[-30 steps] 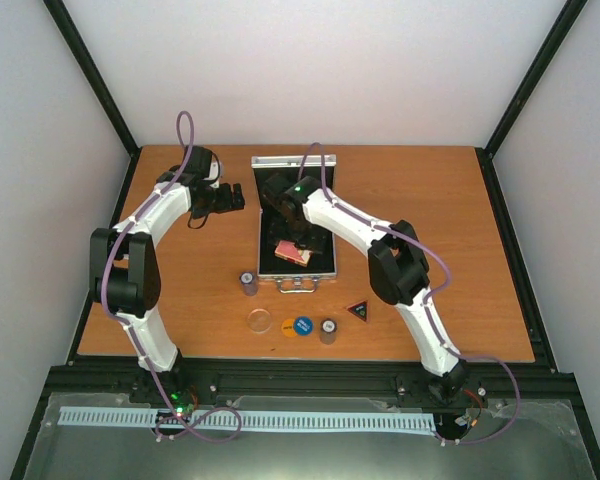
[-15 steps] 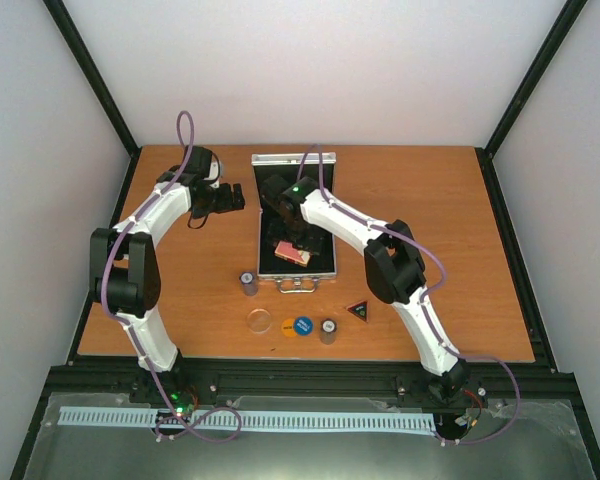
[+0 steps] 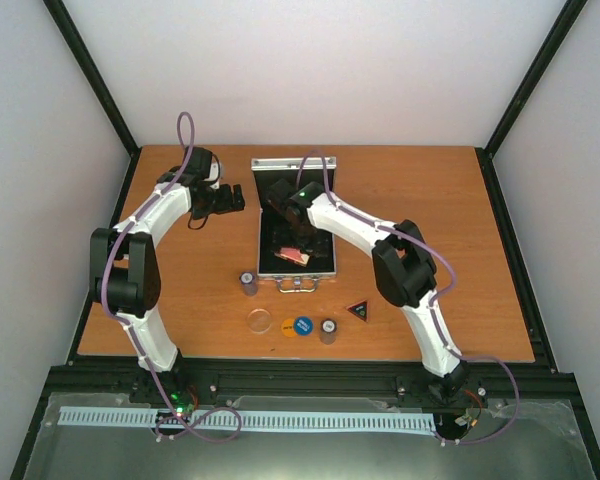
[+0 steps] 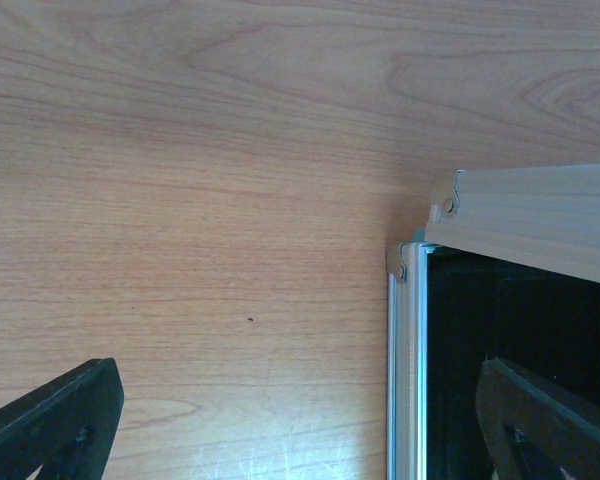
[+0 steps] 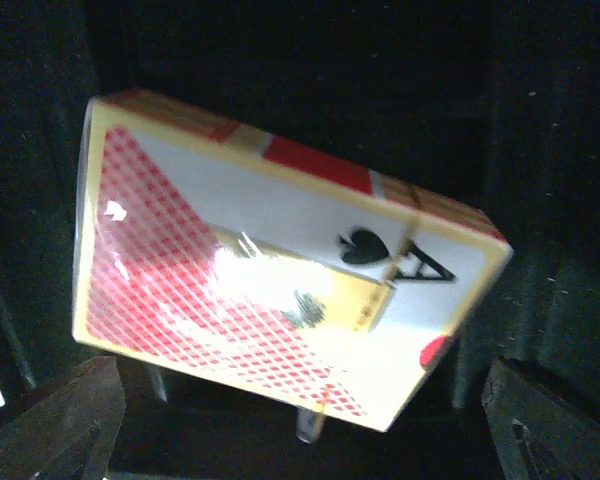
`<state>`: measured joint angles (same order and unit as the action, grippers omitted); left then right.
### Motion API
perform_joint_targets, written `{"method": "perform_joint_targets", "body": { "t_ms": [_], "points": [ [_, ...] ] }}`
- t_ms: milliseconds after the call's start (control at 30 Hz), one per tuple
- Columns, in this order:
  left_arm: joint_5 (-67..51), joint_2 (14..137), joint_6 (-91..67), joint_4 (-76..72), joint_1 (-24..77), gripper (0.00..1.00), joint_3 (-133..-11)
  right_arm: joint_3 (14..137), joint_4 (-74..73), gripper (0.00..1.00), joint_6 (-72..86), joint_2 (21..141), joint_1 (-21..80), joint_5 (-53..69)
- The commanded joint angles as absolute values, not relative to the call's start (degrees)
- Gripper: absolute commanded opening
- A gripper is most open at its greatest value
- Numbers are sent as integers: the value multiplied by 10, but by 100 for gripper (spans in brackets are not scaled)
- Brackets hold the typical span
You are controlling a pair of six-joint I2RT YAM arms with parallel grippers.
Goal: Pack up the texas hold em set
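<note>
The silver case (image 3: 323, 272) lies open mid-table, its lid (image 3: 279, 160) up at the back. The red card deck (image 3: 293, 255) lies tilted on the black lining near the front; in the right wrist view the deck (image 5: 270, 290) fills the frame. My right gripper (image 3: 286, 225) (image 5: 300, 420) hovers open over the case, right above the deck, not touching it. My left gripper (image 3: 236, 197) (image 4: 300, 420) is open and empty at the case's back left corner (image 4: 405, 262), both fingers (image 4: 550, 425) over the table.
On the wood table in front of the case are two chip stacks (image 3: 248, 283) (image 3: 327, 330), a clear disc (image 3: 260, 321), an orange disc (image 3: 288, 326), a blue disc (image 3: 303, 325) and a black triangle (image 3: 358, 310). The case handle (image 3: 297, 285) faces the arms.
My right gripper has moved only slightly. The deck stays in the case. The left arm has not moved.
</note>
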<state>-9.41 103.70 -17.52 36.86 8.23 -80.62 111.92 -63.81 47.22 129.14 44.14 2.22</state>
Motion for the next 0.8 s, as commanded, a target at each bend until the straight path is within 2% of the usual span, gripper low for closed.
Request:
{"method": "perform_joint_targets", "body": {
  "t_ms": [0, 300, 500, 633, 767],
  "points": [
    [-92, 1038, -163, 360, 85, 100, -816, 1087, -629, 100, 408, 1238, 437, -2],
    [-89, 1034, -164, 361, 85, 100, -811, 985, -524, 100, 218, 1130, 438, 59],
    [-90, 1037, -164, 364, 85, 100, -816, 992, -561, 100, 35, 1160, 443, 108],
    [-84, 1041, -162, 371, 85, 100, -823, 1004, -567, 100, -85, 1179, 450, 30],
    [-87, 1048, -166, 373, 85, 100, -826, 1011, -542, 100, -140, 1201, 449, -78]
  ]
}}
